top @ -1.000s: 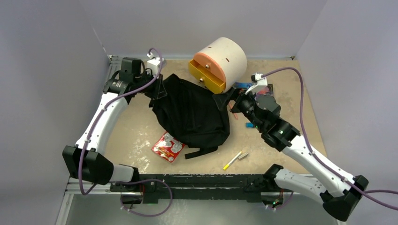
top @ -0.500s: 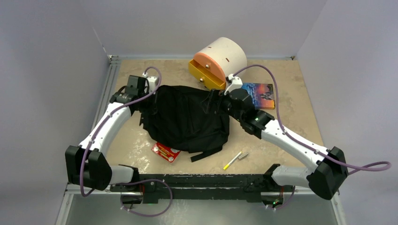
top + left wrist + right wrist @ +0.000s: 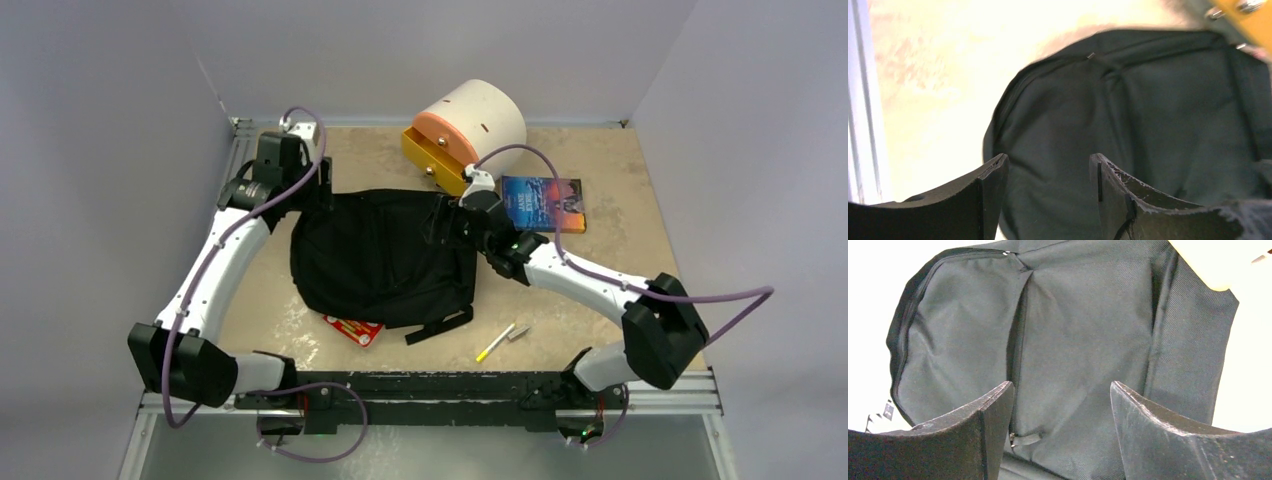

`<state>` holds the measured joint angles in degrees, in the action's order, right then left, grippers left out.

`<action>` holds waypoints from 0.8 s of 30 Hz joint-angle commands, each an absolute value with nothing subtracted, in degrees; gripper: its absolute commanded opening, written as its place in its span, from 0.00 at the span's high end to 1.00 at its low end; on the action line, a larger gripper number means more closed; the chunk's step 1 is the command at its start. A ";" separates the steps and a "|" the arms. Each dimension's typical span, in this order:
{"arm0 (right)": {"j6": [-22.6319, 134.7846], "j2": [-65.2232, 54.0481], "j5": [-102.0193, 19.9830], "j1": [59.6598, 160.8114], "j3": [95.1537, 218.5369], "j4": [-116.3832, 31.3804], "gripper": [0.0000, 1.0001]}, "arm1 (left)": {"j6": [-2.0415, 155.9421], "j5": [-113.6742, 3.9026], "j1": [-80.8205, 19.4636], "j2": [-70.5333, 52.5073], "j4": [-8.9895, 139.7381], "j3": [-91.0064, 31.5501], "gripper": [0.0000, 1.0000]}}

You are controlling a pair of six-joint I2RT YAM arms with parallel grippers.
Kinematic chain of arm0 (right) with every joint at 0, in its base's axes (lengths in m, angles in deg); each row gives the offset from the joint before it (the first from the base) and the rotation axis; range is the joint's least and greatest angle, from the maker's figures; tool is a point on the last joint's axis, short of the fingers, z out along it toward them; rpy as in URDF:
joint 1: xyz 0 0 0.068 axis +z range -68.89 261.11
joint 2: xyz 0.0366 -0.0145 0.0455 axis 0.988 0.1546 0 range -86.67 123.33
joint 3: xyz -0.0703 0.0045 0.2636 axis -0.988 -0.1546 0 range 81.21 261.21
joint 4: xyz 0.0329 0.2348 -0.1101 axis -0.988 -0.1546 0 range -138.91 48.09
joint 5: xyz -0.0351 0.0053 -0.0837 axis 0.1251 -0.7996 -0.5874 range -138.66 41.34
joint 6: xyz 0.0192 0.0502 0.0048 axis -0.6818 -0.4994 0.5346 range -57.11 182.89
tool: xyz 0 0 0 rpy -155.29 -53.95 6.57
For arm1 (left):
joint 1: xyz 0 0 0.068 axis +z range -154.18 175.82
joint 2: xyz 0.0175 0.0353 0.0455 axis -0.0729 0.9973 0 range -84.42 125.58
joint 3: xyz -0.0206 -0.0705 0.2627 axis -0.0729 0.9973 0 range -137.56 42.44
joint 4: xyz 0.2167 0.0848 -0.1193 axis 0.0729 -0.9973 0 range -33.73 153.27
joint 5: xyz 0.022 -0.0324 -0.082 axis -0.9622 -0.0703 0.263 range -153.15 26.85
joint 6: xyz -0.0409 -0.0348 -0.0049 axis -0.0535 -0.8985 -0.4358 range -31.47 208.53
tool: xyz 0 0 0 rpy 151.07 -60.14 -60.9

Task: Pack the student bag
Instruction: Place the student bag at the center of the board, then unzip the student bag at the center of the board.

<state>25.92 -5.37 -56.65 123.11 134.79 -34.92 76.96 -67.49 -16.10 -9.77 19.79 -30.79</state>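
The student bag [image 3: 380,258], black and soft, lies flat in the middle of the table, with a strap end [image 3: 440,325] sticking out at its near right. My left gripper [image 3: 321,196] hovers at its far left corner, open, with only black fabric [image 3: 1128,110] below the fingers and nothing between them. Over the bag's far right edge my right gripper [image 3: 444,224] is open above the front panel [image 3: 1083,325], near a zip line [image 3: 1017,340] and its pull tab [image 3: 1024,440]. Neither gripper holds the bag.
A cream cylindrical drawer box [image 3: 480,120] with an orange-yellow front stands at the back. A book [image 3: 543,202] lies right of the bag. A red packet [image 3: 354,329] pokes out under the bag's near edge. A yellow pen [image 3: 496,343] and a small silver piece [image 3: 518,332] lie near the front.
My left gripper has opened and let go of the bag, which now lies flatter and farther left, covering most of the red packet. My right arm swung left over the bag, uncovering the book.
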 commanded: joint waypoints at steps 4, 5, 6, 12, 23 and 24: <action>25.40 -3.05 -59.21 123.32 132.17 -26.84 0.31 | 68.67 -60.81 -20.67 -2.78 26.63 -37.45 0.41; 25.52 -2.70 -59.20 123.38 131.66 -26.15 0.33 | 66.03 -60.62 -20.78 -1.08 26.99 -37.45 0.41; 25.54 -2.27 -59.09 123.36 131.25 -25.52 0.34 | 63.65 -60.74 -20.79 0.19 27.21 -37.45 0.43; 26.03 2.11 -59.65 123.69 129.56 -23.81 0.38 | 52.79 -63.02 -20.88 4.66 30.65 -34.75 0.43; 25.40 -0.01 -63.30 124.32 126.82 -24.85 0.30 | 39.16 -67.58 -20.87 12.05 34.61 -35.26 0.42; 25.36 -1.21 -64.11 124.33 126.93 -25.81 0.28 | 38.53 -67.43 -20.88 12.63 34.62 -35.60 0.42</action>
